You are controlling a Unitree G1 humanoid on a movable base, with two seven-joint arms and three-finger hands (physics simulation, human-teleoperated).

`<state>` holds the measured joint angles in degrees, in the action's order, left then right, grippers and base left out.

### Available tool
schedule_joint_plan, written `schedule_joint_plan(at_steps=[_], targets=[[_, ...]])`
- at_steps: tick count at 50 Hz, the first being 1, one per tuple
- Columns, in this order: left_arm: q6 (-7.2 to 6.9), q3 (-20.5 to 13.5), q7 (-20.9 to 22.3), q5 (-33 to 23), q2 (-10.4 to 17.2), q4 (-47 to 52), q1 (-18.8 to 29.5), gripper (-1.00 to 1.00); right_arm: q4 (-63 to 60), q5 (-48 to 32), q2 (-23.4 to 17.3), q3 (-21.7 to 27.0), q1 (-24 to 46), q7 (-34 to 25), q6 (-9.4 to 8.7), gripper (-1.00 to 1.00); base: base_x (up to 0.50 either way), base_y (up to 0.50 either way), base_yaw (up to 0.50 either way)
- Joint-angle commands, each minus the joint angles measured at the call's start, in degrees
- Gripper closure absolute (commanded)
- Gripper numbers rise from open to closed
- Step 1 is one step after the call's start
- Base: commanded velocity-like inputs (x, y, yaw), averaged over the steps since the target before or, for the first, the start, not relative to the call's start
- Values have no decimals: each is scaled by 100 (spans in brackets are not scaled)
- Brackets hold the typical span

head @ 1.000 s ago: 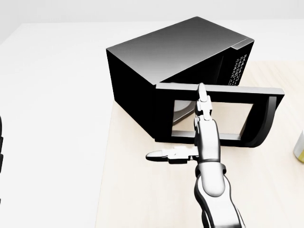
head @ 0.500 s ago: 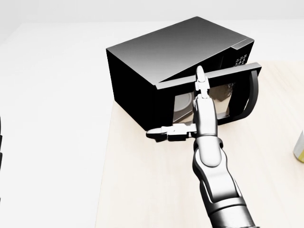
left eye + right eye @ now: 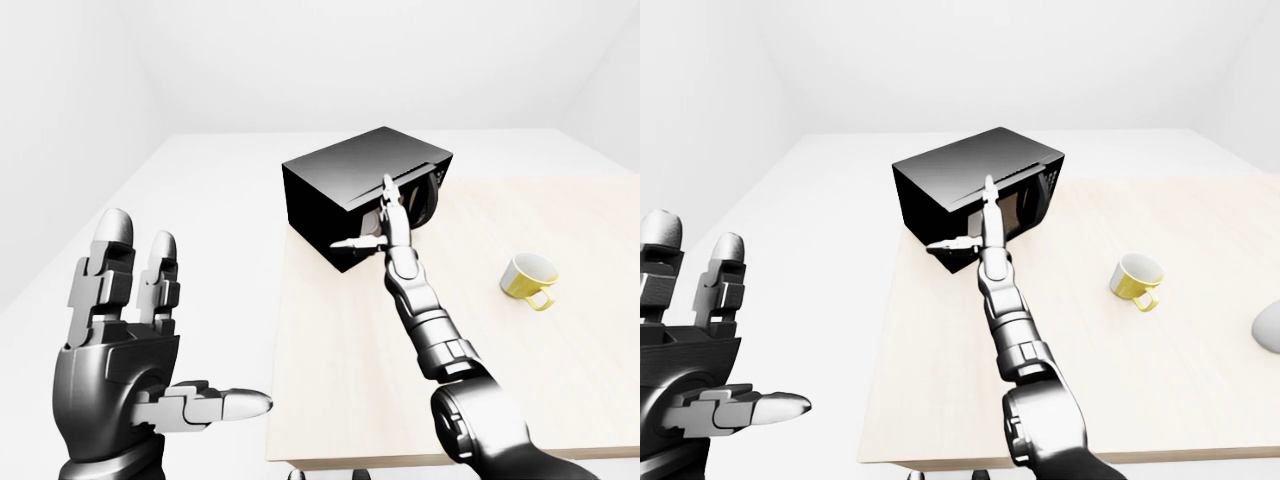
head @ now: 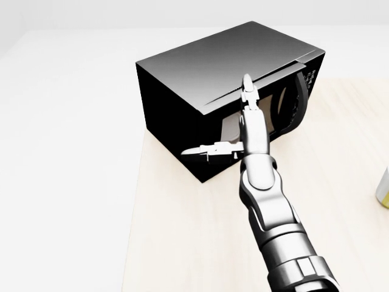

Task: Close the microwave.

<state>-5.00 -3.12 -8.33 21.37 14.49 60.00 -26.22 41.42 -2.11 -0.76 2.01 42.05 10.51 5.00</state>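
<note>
A black microwave stands on the pale wooden table, in the upper middle of the head view. Its door is hinged on the left and stands a little ajar, with a narrow gap showing the inside. My right hand is open, its fingers stretched flat along the door's face and its thumb pointing left. My left hand is open and empty at the bottom left of the left-eye view, off the table's left side.
A yellow mug stands on the table to the right of the microwave. A grey rounded thing shows at the right edge of the right-eye view. The table's left edge runs just below the microwave's left corner.
The door has swung from wide open to nearly shut. My right hand has moved up and away with it, fingers still flat on the door.
</note>
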Motion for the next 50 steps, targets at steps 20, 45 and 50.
schedule_joint_plan(at_steps=[20,45,50], targets=[[0,106,43,-144,-80,0,-2,-100,2396,180,73,138,1521,-137,0,-100,1,0,0],[0,53,152,-187,-188,0,19,-100,-769,-23,-64,-84,179,-2,0,-100,1,0,0],[0,15,177,-177,-226,0,90,-100,-2710,-206,18,-215,-681,-147,-869,-100,0,0,0]])
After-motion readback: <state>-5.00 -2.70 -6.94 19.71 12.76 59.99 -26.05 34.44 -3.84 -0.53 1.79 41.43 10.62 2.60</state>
